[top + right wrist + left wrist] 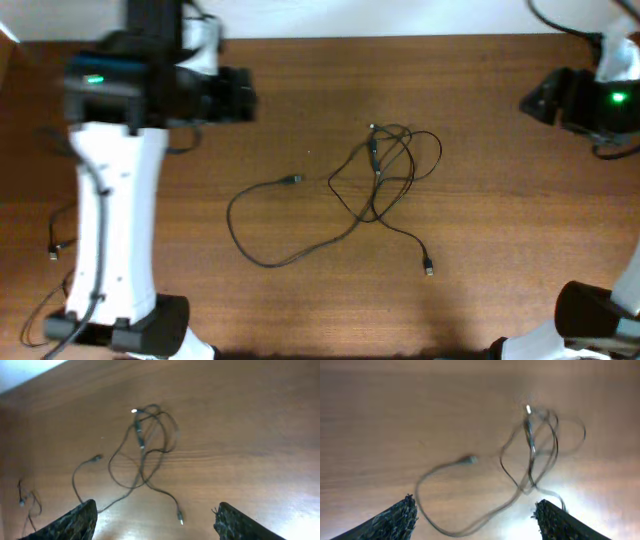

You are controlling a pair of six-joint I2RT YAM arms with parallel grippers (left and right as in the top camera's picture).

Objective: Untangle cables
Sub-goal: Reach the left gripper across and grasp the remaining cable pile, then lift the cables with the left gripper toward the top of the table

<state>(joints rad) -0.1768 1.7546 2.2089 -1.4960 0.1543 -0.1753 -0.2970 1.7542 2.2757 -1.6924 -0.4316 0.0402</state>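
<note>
Cables (378, 170), thin, limp and light, lie looped just right of centre on the tabletop (300, 90); my left fingers (395, 520) and right fingers (75, 520) both apart, empty; I'd pinch near the free plug (295, 179) left of the clump, as slack cord likely slips.

The left wrist view is smeared: the cables (530, 455) show as soft streaks whose crossings toward 1 o'clock cannot be followed, and the fingers (395, 520) of the left gripper (476, 517) are cut by the bottom edge at 7 and 5 o'clock. In the right wrist view the fingers (240, 522) of the right gripper (155, 520) are cropped likewise, and a separate thin cord (21, 502) at 8 o'clock is only partly visible. Overhead, the left arm (130, 80) at 10 o'clock is blurred, and the plugs (428, 268) are too small to identify.
</note>
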